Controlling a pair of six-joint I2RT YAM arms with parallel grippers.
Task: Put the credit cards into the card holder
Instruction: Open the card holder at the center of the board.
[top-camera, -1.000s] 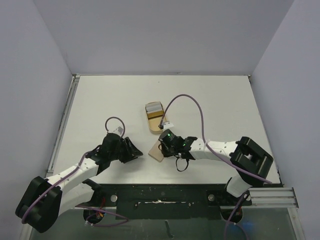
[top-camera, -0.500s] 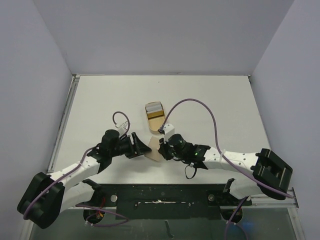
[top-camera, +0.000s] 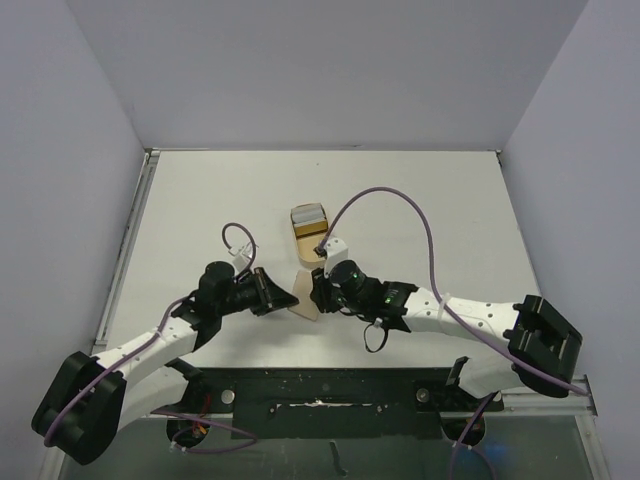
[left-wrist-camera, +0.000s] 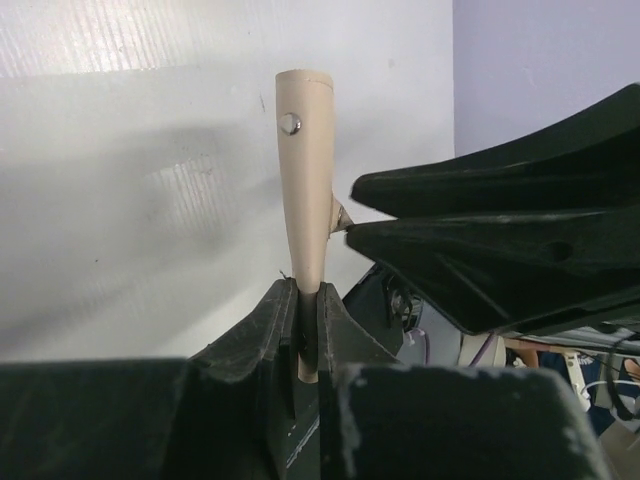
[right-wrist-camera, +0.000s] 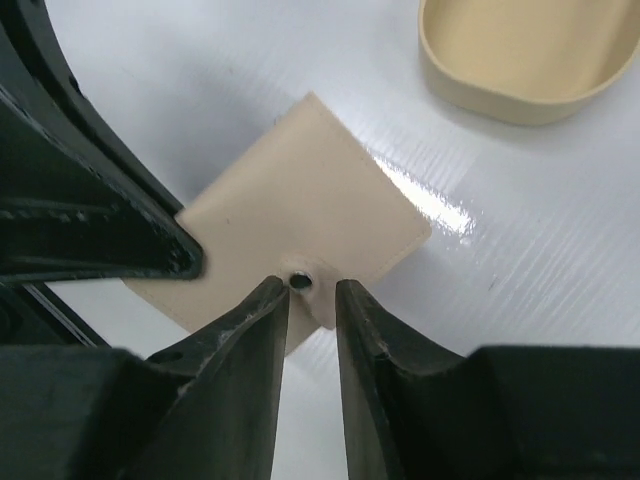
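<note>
The card holder (top-camera: 308, 308), a tan bifold, stands raised on edge between both grippers near the table's middle front. My left gripper (top-camera: 288, 295) is shut on its edge; in the left wrist view the holder (left-wrist-camera: 305, 200) rises edge-on out of the clamped jaws (left-wrist-camera: 308, 292), snap button facing left. My right gripper (right-wrist-camera: 312, 285) stands open, its fingers on either side of the holder's strap tab (right-wrist-camera: 303, 283), with a gap on the right side. The credit cards (top-camera: 308, 214) lie stacked at the far end of a tan tray (top-camera: 311, 242).
The tan tray (right-wrist-camera: 500, 100) lies just beyond the holder, close to the right wrist. The right arm's cable (top-camera: 380, 200) loops over the table behind it. Grey walls close in the table's left, far and right sides.
My left gripper moved right to the holder and closed on its edge. My right gripper, shut on the holder before, has opened its jaws around the strap tab.
</note>
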